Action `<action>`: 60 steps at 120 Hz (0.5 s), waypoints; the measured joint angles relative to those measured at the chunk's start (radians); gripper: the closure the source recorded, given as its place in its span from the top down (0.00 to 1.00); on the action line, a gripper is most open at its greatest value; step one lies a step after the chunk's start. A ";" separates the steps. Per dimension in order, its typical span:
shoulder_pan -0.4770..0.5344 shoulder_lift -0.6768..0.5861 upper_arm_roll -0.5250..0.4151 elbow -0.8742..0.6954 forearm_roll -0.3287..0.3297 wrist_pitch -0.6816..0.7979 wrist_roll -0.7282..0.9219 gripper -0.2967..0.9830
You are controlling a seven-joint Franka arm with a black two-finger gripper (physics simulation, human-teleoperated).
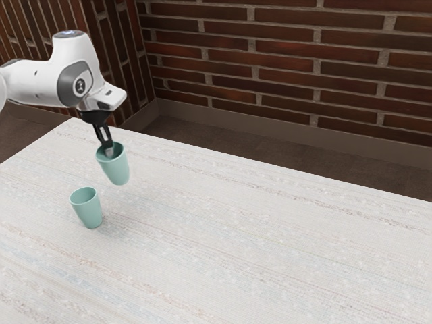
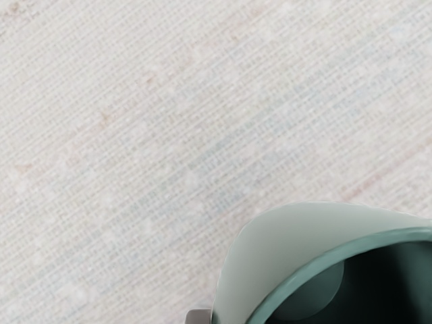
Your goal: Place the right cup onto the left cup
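while a brick wall [image 1: 270, 40] spanned the top of the exterior view, a pale table [image 1: 256, 229] spread across the frame below it. the white arm [image 1: 40, 81] reached in from the upper left. at its end the black gripper [image 1: 106, 150] was clamped on the rim wall of the held cup [image 1: 117, 170], one finger inside it, the cup tilted right beneath the tool, left of the frame's centre. nearer the lower left, apart from both, the other green cup [image 1: 88, 212] stood mouth up.
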 joint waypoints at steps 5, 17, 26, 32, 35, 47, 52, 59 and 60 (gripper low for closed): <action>0.013 -0.008 0.000 -0.004 0.011 -0.011 -0.003 0.16; 0.034 -0.016 0.000 -0.008 0.036 -0.036 -0.011 0.16; 0.050 -0.020 0.001 -0.016 0.053 -0.053 -0.017 0.16; 0.060 -0.027 0.001 -0.029 0.061 -0.062 -0.022 0.16; 0.063 -0.032 0.002 -0.038 0.065 -0.065 -0.023 0.16; 0.079 -0.051 0.005 -0.064 0.082 -0.078 -0.032 0.16; 0.085 -0.057 0.005 -0.068 0.089 -0.084 -0.036 0.16; 0.094 -0.062 0.005 -0.070 0.098 -0.093 -0.040 0.16; 0.094 -0.063 0.005 -0.070 0.099 -0.094 -0.041 0.16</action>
